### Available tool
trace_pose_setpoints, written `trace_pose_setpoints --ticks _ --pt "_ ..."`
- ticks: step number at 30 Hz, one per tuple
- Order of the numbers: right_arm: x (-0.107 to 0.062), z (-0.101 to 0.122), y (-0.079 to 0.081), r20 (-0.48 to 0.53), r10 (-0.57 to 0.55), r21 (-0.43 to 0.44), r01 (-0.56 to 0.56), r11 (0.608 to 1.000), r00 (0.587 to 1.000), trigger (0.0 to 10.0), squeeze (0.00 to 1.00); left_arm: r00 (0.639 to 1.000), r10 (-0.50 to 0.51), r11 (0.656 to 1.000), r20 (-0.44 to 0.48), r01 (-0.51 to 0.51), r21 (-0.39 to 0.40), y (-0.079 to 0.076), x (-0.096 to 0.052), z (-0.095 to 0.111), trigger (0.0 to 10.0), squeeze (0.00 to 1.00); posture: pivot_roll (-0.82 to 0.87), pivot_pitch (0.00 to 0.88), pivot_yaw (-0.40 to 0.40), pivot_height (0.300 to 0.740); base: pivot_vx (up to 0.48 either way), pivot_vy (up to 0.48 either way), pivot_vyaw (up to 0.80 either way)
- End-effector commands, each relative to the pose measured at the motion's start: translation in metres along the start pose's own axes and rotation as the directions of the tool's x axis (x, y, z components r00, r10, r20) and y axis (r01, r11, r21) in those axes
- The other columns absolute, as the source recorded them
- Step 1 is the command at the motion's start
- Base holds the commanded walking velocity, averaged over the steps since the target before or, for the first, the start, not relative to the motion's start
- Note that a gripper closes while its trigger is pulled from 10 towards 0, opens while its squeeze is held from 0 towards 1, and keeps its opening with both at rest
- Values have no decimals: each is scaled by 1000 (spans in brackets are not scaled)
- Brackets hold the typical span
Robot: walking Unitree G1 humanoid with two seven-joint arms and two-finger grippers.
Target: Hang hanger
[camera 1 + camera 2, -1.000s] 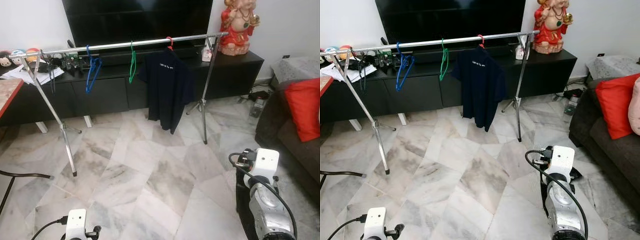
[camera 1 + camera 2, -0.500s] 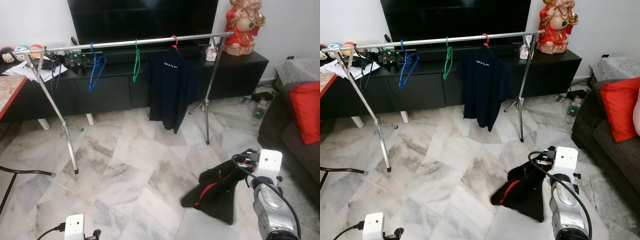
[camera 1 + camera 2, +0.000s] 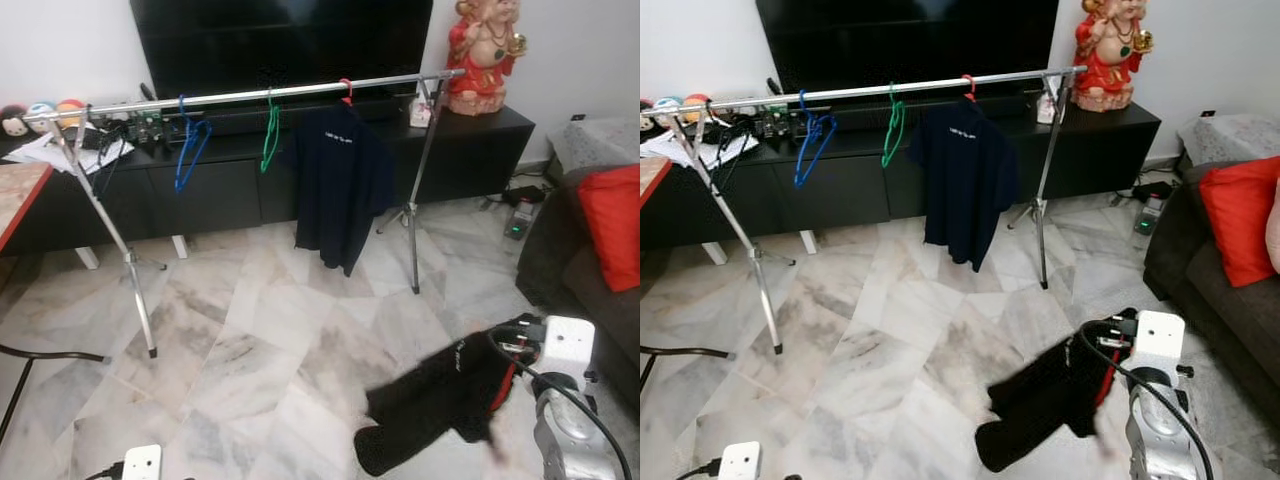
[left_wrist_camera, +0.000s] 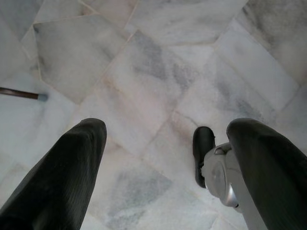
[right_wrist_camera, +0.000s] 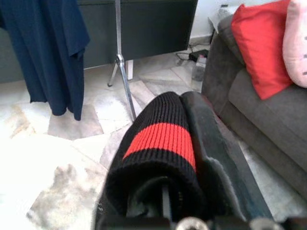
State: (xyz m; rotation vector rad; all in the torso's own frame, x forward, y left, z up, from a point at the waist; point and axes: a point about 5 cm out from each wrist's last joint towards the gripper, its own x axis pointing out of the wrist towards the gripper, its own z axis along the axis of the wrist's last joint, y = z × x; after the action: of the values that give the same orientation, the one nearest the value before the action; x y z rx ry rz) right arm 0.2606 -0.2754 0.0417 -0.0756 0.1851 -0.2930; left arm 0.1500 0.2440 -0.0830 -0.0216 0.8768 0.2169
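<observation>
Marble floor (image 3: 260, 330) spreads beneath my left gripper (image 4: 163, 158), its fingers spread wide with nothing between them, hanging low at my side. Ahead, a steel rack (image 3: 240, 96) carries a blue hanger (image 3: 188, 145), a green hanger (image 3: 270, 135) and a navy shirt (image 3: 340, 185). At my right gripper (image 5: 168, 191), a black garment with a red stripe (image 5: 160, 143) is pinched between the fingers, draping over the floor well short of the rack.
</observation>
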Motion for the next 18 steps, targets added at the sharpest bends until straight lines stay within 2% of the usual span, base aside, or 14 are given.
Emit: trace_pose_setpoints --ticks 1,4,11,18 --pt "4 13 2 58 6 28 -8 1000 998 10000 0 1000 -2 1000 5 2 -4 0 -1 -2 10000 0 -34 0 -8 716 0 0 0" --pt "5 16 6 71 47 37 -49 998 996 10000 0 1000 -5 1000 16 5 -5 0 -2 -2 10000 0 -29 0 -21 716 0 0 0" --pt "-1 12 4 56 34 49 -37 998 998 10000 0 1000 -10 1000 -14 10 3 1 -3 -7 10000 0 -39 0 -11 716 91 0 0" --pt "-2 11 7 45 49 46 -51 998 998 10000 0 1000 -6 1000 5 6 2 2 -3 -6 10000 0 -34 8 -18 716 46 0 0"
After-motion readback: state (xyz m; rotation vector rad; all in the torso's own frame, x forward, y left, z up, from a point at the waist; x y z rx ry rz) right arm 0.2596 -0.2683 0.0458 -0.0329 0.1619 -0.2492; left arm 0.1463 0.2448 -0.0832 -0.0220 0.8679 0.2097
